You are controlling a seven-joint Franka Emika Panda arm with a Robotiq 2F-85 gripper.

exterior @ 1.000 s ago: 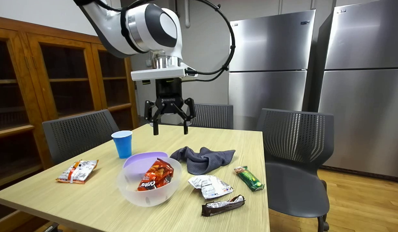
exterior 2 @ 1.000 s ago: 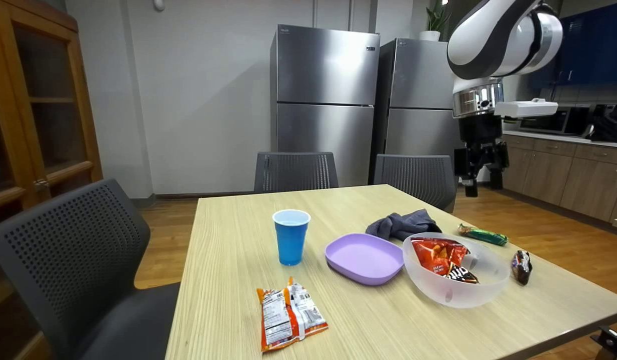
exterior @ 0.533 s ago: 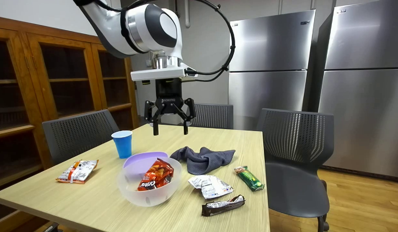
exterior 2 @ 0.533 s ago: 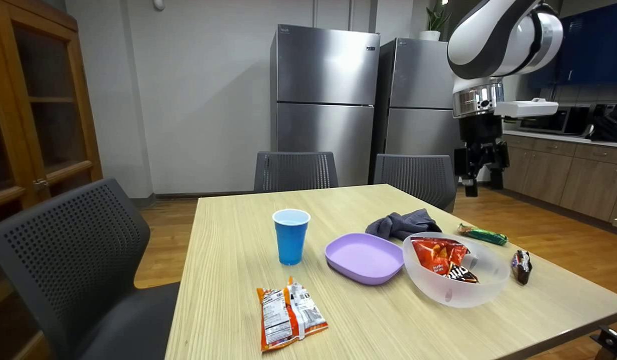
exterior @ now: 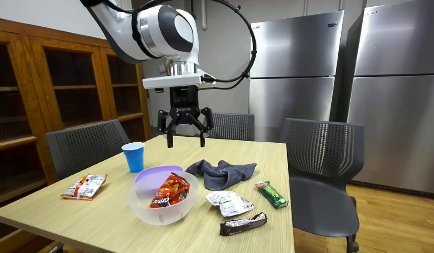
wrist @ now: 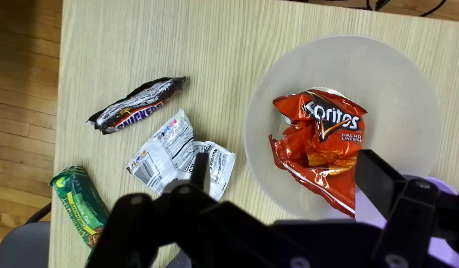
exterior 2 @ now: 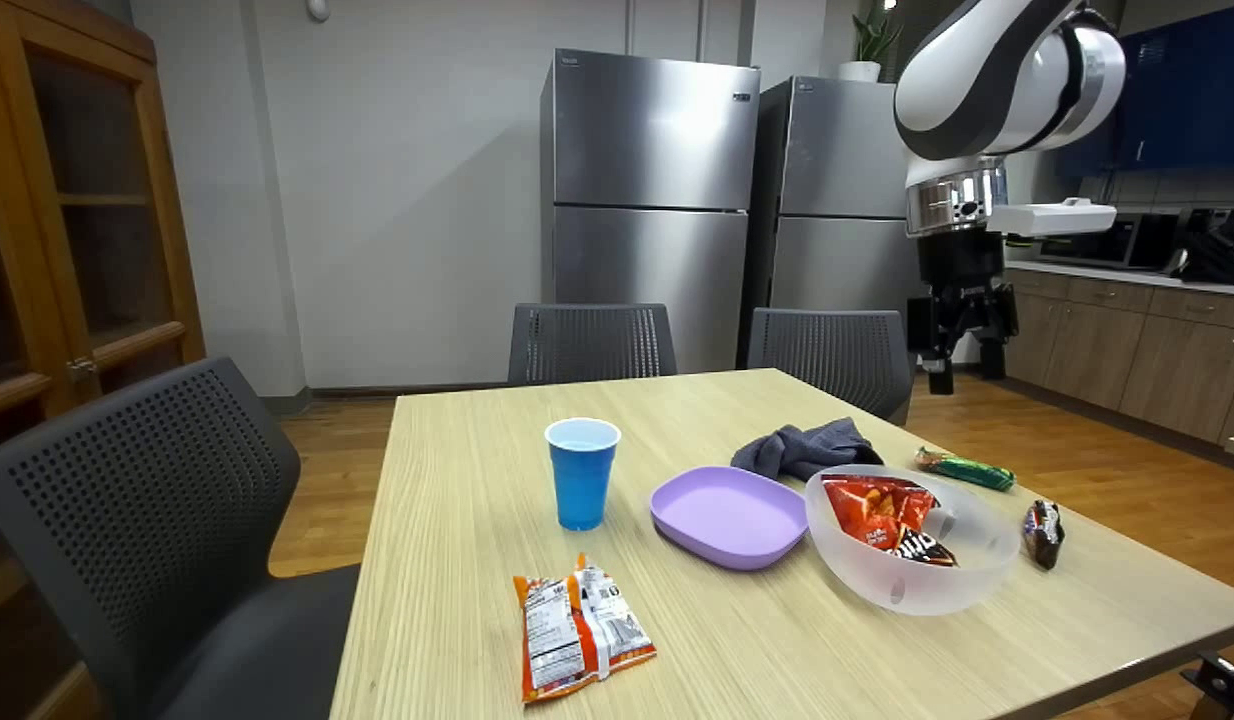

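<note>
Tool (exterior: 186,141) hangs above the tabletop (exterior: 108,219), pointing down, jaws spread wide, gap empty; clear of the items. In an exterior view it sits higher than the translucent bowl (exterior: 160,216) and behind it. Red Doritos bag (wrist: 322,123): inside the bowl, lettered face up. Wrist view, left of the bowl: white packet (wrist: 166,152) just beside it, Snickers bar (wrist: 140,106) a little farther off, green wrapped bar (wrist: 80,201) farthest out. Purple plate (exterior 2: 729,515): immediately beside the bowl; whether they touch, cannot tell. Dark grey cloth (exterior: 224,175): crumpled, behind the bowl in both exterior views. Left of the bowl in both exterior views: blue cup (exterior 2: 583,490), upright, and orange-and-white packet (exterior 2: 582,635), lying flat, the packet well apart from the bowl.
</note>
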